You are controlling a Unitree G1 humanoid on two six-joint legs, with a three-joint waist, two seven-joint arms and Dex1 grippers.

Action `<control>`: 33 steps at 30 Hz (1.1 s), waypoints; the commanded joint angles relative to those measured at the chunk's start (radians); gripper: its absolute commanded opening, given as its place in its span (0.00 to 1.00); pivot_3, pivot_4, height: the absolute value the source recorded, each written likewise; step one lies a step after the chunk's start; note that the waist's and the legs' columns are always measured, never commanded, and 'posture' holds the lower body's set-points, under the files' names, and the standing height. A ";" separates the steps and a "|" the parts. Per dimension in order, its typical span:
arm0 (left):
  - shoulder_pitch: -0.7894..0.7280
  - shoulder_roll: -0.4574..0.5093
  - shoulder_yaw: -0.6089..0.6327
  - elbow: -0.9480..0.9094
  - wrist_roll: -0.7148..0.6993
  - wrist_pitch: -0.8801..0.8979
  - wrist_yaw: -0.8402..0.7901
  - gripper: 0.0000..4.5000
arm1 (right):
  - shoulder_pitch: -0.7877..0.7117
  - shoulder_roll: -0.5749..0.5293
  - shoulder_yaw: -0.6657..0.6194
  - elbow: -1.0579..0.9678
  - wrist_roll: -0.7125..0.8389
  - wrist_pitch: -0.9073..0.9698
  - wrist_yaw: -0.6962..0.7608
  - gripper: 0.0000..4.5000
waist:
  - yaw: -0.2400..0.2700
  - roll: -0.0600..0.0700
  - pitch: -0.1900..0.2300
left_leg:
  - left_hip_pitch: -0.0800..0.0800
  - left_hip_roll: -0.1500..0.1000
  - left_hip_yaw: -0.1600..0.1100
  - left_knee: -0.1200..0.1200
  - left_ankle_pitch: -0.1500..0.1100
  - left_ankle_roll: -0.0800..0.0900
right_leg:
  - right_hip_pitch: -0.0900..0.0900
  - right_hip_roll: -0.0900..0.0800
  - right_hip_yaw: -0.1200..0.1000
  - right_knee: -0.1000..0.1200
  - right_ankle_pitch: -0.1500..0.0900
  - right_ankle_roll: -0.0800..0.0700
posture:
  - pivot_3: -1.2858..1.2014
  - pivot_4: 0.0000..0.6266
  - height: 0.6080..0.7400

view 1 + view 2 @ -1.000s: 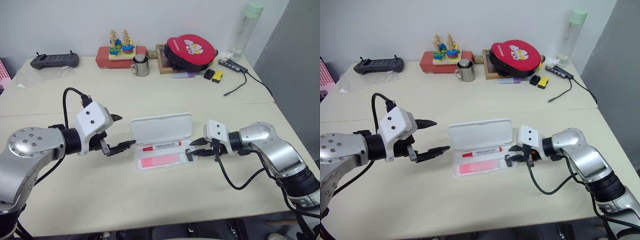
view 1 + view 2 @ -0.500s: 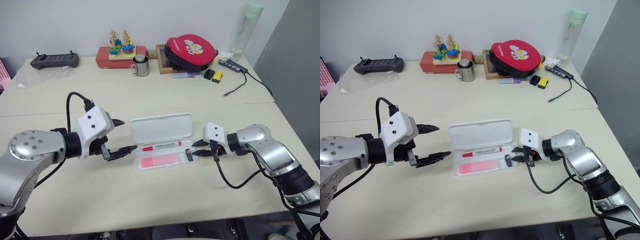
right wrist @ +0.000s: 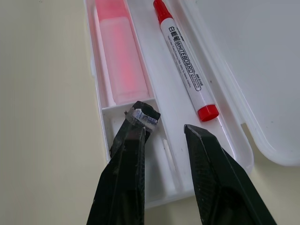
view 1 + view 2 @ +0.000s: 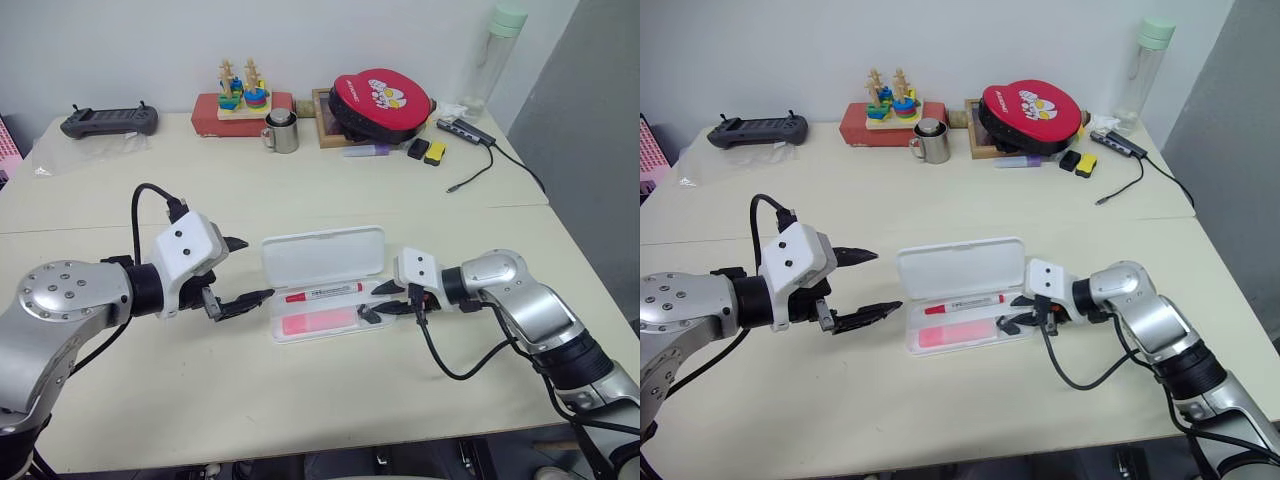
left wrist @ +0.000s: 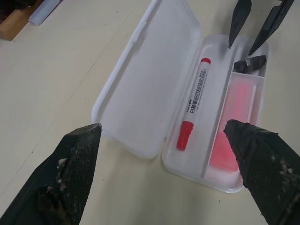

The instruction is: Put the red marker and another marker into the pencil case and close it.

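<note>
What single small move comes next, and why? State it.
Probably draw the right gripper back out of the pencil case, then swing the lid shut. The red marker and pink highlighter already lie in the tray, the lid lies flat open behind it, and the right fingertips hang over the tray's end compartment, in the lid's path.

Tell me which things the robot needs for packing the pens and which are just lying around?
Needed:
- red marker, in the case's tray
- pink highlighter, in the tray too
- pencil case, lid open
- left gripper, open beside the case
- right gripper, at the tray's end

Lying around:
- metal mug
- stacking toy
- red round case
- bottle
- controller
</note>
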 commanded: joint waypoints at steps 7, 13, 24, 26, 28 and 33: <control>0.025 0.001 0.036 -0.035 0.000 -0.015 0.006 1.00 | -0.024 -0.075 -0.086 -0.046 0.039 0.022 0.027 0.30 | 0.000 0.000 0.000 | 0.000 0.000 0.000 0.000 0.000 0.000 | 0.000 0.000 0.000 0.000 0.000 0.000 | 0.52 0.24 1.00; 0.019 -0.008 0.058 -0.030 -0.020 0.001 0.021 1.00 | -0.024 -0.068 -0.107 -0.095 0.061 0.072 0.005 0.30 | -0.001 0.000 0.000 | 0.000 0.000 0.000 0.000 0.000 0.000 | 0.000 0.000 0.000 0.000 0.000 0.000 | 0.52 0.24 1.00; 0.023 -0.012 0.097 0.001 -0.031 0.046 0.064 1.00 | -0.057 -0.074 -0.160 -0.065 0.063 0.099 -0.068 0.01 | 0.000 0.000 0.000 | 0.000 0.000 0.000 0.000 0.000 0.000 | 0.000 0.000 0.000 0.000 0.000 0.000 | 0.52 0.24 1.00; 0.016 -0.010 0.108 0.034 -0.023 0.045 0.070 1.00 | -0.059 -0.086 -0.173 -0.062 0.070 0.101 -0.064 0.01 | 0.000 0.000 0.000 | 0.000 0.000 0.000 0.000 0.000 0.000 | 0.000 0.000 0.000 0.000 0.000 0.000 | 0.52 0.24 1.00; 0.015 -0.006 0.113 0.064 -0.009 0.031 0.071 1.00 | -0.064 -0.093 -0.181 -0.057 0.076 0.102 -0.063 0.01 | 0.000 0.000 0.000 | 0.000 0.000 0.000 0.000 0.000 0.000 | 0.000 0.000 0.000 0.000 0.000 0.000 | 0.52 0.24 1.00; -0.003 0.000 0.101 0.115 0.003 0.003 0.055 1.00 | -0.093 -0.088 -0.183 -0.001 0.054 0.069 -0.077 0.01 | -0.001 0.000 0.000 | 0.000 0.000 0.000 0.000 0.000 0.000 | 0.000 0.000 0.000 0.000 0.000 0.000 | 0.52 0.24 1.00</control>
